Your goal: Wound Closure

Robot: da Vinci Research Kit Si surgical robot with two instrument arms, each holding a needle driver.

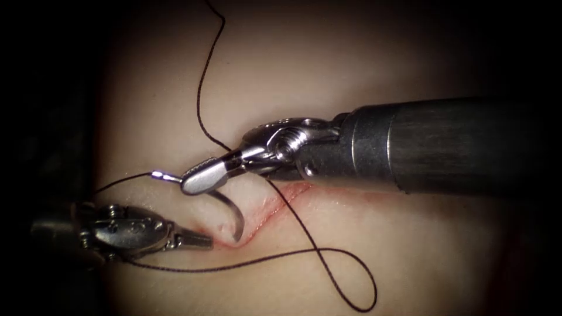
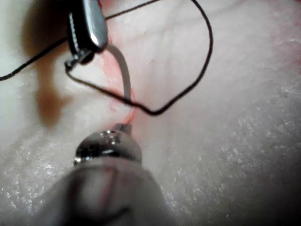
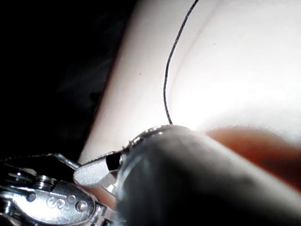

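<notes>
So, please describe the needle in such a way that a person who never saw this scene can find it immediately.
Start at the thick dark shaft from the right; it ends in the right tool, jaws shut on the needle near its thread end. From there the needle curves down, its tip entering the tissue at the cut's left end. Unlike the thin dark thread, it is a stiff, shiny grey arc.

We're looking at a surgical training bench in a lab: a pale tissue [image 1: 374, 70] slab is lying against black surroundings, and dark thread [image 1: 202, 82] is trailing loosely across it, under tight endoscope lighting.
</notes>
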